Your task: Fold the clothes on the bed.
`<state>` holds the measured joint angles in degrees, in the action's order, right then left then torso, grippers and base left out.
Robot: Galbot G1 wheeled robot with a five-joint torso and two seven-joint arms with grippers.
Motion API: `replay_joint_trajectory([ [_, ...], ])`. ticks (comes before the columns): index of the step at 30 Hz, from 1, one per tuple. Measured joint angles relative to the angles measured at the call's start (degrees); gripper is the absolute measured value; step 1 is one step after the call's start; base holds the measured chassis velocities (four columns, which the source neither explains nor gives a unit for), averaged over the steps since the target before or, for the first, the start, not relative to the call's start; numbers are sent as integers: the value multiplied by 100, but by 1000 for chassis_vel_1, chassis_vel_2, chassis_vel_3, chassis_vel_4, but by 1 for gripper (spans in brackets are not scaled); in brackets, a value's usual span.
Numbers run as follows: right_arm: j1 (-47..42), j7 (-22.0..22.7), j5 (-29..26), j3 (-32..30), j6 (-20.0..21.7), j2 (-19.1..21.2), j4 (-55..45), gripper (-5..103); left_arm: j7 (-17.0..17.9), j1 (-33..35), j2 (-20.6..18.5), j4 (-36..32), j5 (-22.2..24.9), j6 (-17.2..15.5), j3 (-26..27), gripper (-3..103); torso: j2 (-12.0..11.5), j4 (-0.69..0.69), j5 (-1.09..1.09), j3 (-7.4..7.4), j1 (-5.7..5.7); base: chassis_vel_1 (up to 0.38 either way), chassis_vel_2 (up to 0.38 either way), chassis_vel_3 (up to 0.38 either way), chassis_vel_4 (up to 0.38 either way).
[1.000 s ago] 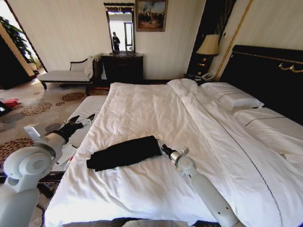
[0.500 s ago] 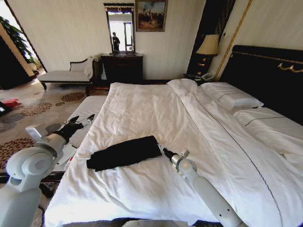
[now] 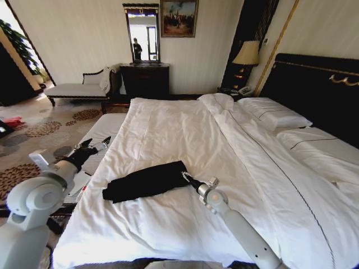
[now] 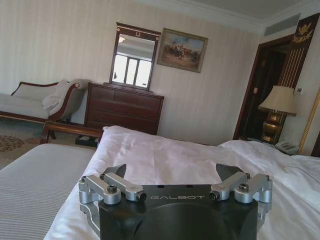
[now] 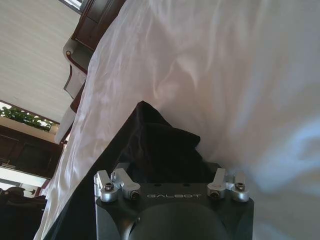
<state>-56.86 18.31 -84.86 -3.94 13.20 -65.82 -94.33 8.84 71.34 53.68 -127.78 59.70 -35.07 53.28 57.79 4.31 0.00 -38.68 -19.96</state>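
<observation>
The clothes are one black T-shirt [image 3: 147,181], folded into a long strip on the near left part of the white bed [image 3: 185,123]. My right gripper [image 3: 185,177] lies low on the duvet at the strip's right end, touching its edge. In the right wrist view the black cloth [image 5: 155,140] bunches directly ahead of the gripper [image 5: 170,170], whose links are spread open; nothing is held. My left gripper [image 3: 92,145] hangs open off the bed's left side, apart from the shirt. The left wrist view looks over its open fingers [image 4: 116,171] along the bed.
A grey striped bench [image 3: 104,129] stands beside the bed's left edge, under my left arm. Pillows [image 3: 275,115] and a dark headboard [image 3: 320,84] are at the right. A dresser [image 3: 146,78], a chaise [image 3: 78,87] and patterned carpet lie beyond.
My right gripper has shifted and dropped slightly at the shirt's right end. The left gripper has shifted only slightly. The shirt has not moved.
</observation>
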Motion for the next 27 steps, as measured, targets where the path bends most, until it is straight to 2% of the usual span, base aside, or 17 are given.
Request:
replay_joint_trajectory([
  [1, 10, -3, 14, 0, -7, -12, 16, 70, 0, 4, 3, 0, -7, 2, 0, 100, 0, 0, 0, 0, 0, 0, 0, 0, 0],
  [2, 10, -3, 14, 0, -7, -12, 16, 70, 0, 4, 3, 0, -7, 2, 0, 100, 0, 0, 0, 0, 0, 0, 0, 0, 0],
  [4, 25, -7, 25, -7, -21, -20, 28, 59, 0, 9, 10, 0, -23, 8, -2, 100, 0, 0, 0, 0, 0, 0, 0, 0, 0],
  [7, 28, -16, 46, -21, -46, -16, 29, 53, -1, 16, 32, 1, -50, 16, -6, 100, 0, 0, 0, 0, 0, 0, 0, 0, 0],
  [10, -6, -29, 74, -54, -83, -1, 1, 37, -1, 30, 47, 3, -79, 29, -7, 100, 0, 0, 0, 0, 0, 0, 0, 0, 0],
  [11, -28, -32, 83, -71, -97, 3, -31, 37, -1, 33, 47, 5, -88, 33, -7, 100, 0, 0, 0, 0, 0, 0, 0, 0, 0],
  [12, -66, -35, 95, -94, -125, 9, -88, 26, -1, 35, 46, 9, -97, 37, -7, 100, 0, 0, 0, 0, 0, 0, 0, 0, 0],
  [14, -84, -35, 98, -103, -139, 12, -114, 26, -2, 35, 44, 11, -99, 40, -7, 100, 0, 0, 0, 0, 0, 0, 0, 0, 0],
  [17, -214, -27, 92, -183, -217, 25, -338, 10, -4, 44, 40, 12, -101, 44, -3, 100, 0, 0, 0, 0, 0, 0, 0, 0, 0],
  [19, -259, -21, 80, -224, -237, 40, -427, 10, -5, 49, 42, 9, -102, 45, -3, 100, 0, 0, 1, 0, 0, 0, 0, 0, 0],
  [21, -378, -10, 47, -324, -275, 92, -623, 2, -5, 54, 53, 5, -109, 47, -1, 100, 0, 0, 0, 0, 0, 0, 0, 0, 0],
  [27, -833, 76, -81, -785, -357, 363, -1178, 2, -5, 54, 50, -5, -118, 59, 17, 100, 0, 1, 1, 0, 0, 0, 0, 0, 0],
])
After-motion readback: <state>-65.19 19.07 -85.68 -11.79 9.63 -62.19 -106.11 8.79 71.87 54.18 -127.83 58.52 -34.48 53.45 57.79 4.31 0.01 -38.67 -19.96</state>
